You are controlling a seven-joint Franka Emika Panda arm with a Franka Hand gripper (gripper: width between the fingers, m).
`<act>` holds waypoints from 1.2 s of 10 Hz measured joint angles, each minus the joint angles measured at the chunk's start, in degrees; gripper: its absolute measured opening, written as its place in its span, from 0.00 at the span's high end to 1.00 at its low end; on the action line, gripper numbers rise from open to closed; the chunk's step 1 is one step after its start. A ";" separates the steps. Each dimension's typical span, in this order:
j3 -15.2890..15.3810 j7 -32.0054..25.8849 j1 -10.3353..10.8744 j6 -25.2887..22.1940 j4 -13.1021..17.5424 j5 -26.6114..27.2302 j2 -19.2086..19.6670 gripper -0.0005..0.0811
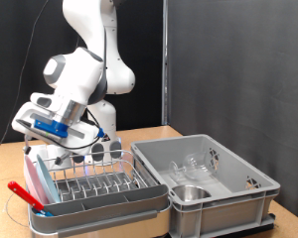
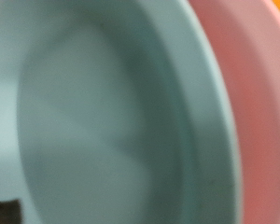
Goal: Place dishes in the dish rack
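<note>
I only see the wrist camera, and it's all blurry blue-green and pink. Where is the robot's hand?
Observer: The gripper hangs over the dish rack, at its end on the exterior view's left.
Operator: Where's the shiny bowl?
Observer: The steel bowl sits in the grey crate, on the exterior view's right of the rack.
Operator: And the glass?
Observer: The clear wine glass is in that crate too, just past the bowl.
</note>
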 joint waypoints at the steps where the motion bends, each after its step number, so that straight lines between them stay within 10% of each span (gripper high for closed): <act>1: -0.31 -0.67 -0.16 1.54 -0.04 0.64 -1.04 0.10; 5: -1.61 -15.61 3.18 -3.30 0.59 21.06 -8.58 0.01; 8: -2.05 -18.88 5.05 -6.26 0.70 26.15 -9.79 0.00; 12: -5.53 -43.11 17.25 -16.00 3.13 52.17 -9.93 0.00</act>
